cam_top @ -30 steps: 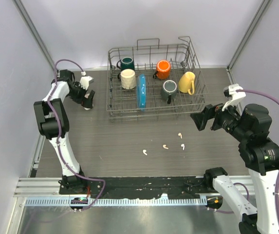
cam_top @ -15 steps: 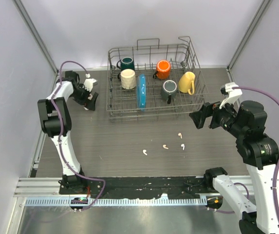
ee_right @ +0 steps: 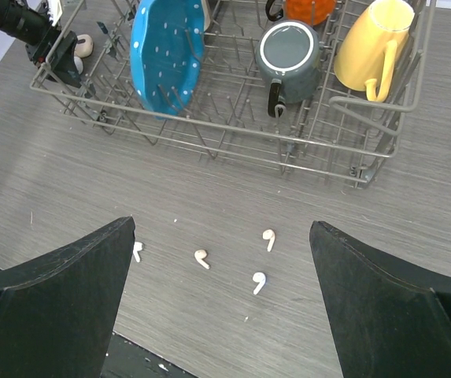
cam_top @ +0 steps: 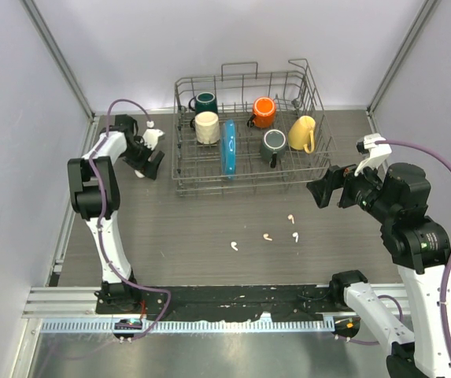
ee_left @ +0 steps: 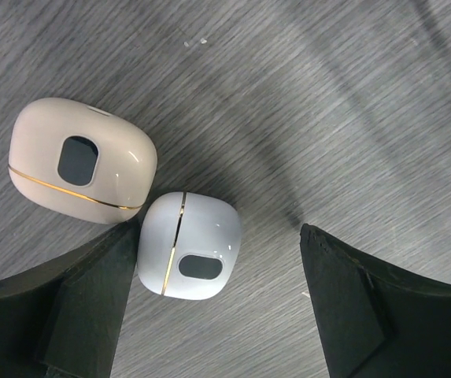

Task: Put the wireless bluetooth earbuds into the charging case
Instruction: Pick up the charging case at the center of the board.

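Left fingers point(ee_left: 75, 307) wide apart astride white charging case point(ee_left: 190, 246), gap on one side, right fingers point(ee_right: 52, 307) fully open, holding nothing

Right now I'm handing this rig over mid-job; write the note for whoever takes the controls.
Hands: the left hand is open, straddling the white case without gripping it. The right hand is open and empty, held off the table and facing the earbuds.
Things: the cream case lies right beside the white case, and both are closed. All four earbuds lie loose on the table.
Done: nothing inserted.
Left: open a case, then pick up and seat each earbud.
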